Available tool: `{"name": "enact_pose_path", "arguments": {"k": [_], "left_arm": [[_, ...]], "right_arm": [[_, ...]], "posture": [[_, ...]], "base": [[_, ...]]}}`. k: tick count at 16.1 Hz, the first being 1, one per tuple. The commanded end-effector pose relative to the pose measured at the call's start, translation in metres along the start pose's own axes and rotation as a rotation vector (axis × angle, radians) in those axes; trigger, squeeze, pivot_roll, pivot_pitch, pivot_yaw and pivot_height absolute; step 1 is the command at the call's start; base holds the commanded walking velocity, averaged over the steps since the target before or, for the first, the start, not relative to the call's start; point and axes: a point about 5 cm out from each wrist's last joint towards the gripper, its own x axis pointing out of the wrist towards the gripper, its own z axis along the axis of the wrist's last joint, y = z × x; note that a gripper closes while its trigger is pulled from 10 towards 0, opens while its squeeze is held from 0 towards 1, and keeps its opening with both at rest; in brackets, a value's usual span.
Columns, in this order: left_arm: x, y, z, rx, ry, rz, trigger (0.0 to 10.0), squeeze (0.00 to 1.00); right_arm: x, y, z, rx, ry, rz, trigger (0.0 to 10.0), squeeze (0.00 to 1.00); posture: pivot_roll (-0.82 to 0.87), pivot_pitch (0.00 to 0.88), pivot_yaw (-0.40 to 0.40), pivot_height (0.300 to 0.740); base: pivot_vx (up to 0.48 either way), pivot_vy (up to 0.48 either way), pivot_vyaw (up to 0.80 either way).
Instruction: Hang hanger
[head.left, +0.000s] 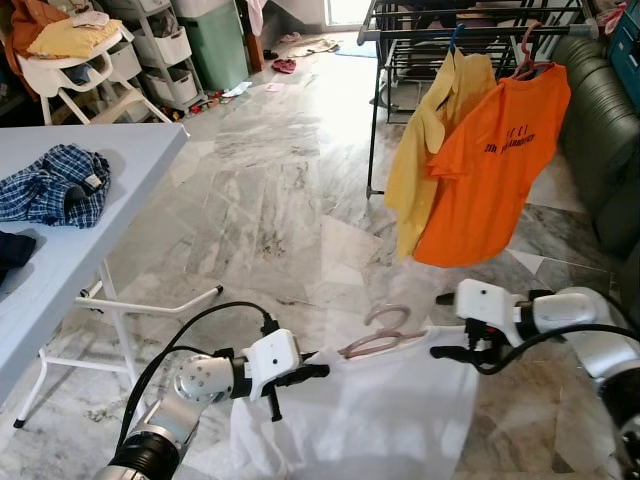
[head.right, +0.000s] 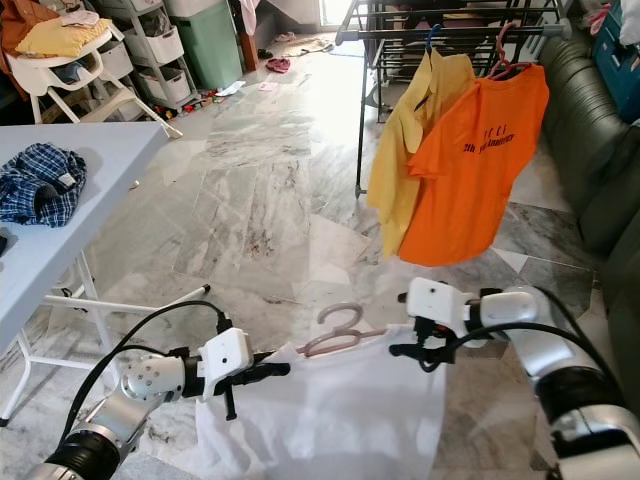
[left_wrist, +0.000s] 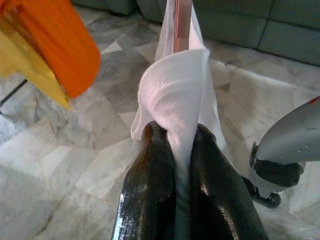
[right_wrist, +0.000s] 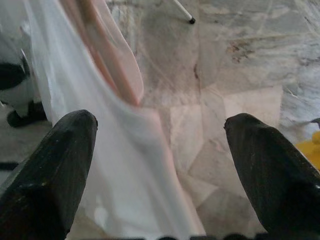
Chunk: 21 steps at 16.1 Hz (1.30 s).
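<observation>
Marble floor (head.left: 270, 200), grey-veined, runs from my feet to a drying rack (head.left: 470, 30) at the far right; a pale table (head.left: 60, 240) stands at my left with a checked shirt (head.left: 55, 185) on it.

Left eye view: white garment (head.left: 360, 410) on a pink hanger (head.left: 385, 335), stretched between my two arms low in front of me. Left gripper (head.left: 305, 375) sits at the garment's left shoulder; right gripper (head.left: 465, 350) at its right shoulder. The hanger's long axis runs across me from one arm to the other, hook pointing up and away. On the rack hang a yellow shirt (head.left: 430, 150) and an orange T-shirt (head.left: 490, 170).

Right eye view: same layout. The rack rail lies ahead, above and to the right of the hanger, so I judge the right arm nearer to it; the coming move is the right gripper closing on the garment's shoulder.

Left wrist view: the two black fingers (left_wrist: 150, 190) are pinched tight on a fold of white cloth, with the pink hanger arm running away beyond them. This grip cannot be read from the head views.

Right wrist view: fingers (right_wrist: 55, 165) spread wide, the shoulder of the white cloth between them, not clamped. From the head views this gripper can also be seen open, not holding the hanger.
</observation>
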Motion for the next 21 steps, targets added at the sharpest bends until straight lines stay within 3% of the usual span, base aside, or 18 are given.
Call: {"name": "enact_pose_path", "arguments": {"k": [1, 2, 4, 10, 21], "left_arm": [[-0.002, 0.004, 0.008, 0.038, -0.024, -0.001, 10.0, 0.0], [-0.001, 0.005, 0.01, 0.042, -0.03, -0.003, 10.0, 0.0], [0.0, 0.005, 0.013, 0.048, -0.035, -0.008, 10.0, 0.0], [-0.006, 0.007, 0.012, 0.058, -0.016, -0.01, 10.0, 0.0], [-0.001, 0.005, 0.015, 0.072, -0.024, -0.033, 10.0, 0.0]], "right_arm": [[0.007, 0.0, 0.006, -0.013, -0.012, 0.043, 10.0, 0.0], [0.011, 0.002, 0.006, -0.002, -0.02, 0.058, 10.0, 0.0], [0.017, 0.003, 0.007, 0.016, -0.025, 0.069, 0.1, 0.0], [0.014, 0.006, -0.003, 0.028, 0.025, 0.152, 0.0, 0.0], [0.016, 0.009, -0.002, 0.055, 0.021, 0.251, 0.0, 0.0]], "posture": [[-0.14, 0.039, 0.124, 0.74], [-0.13, 0.04, 0.124, 0.74], [-0.13, 0.039, 0.123, 0.74], [-0.12, 0.04, 0.122, 0.74], [-0.12, 0.041, 0.121, 0.74]], "base": [[0.0, 0.0, 0.0], [0.0, 0.0, 0.0], [0.0, 0.0, 0.0], [0.0, 0.0, 0.0], [0.0, 0.0, 0.0]]}}
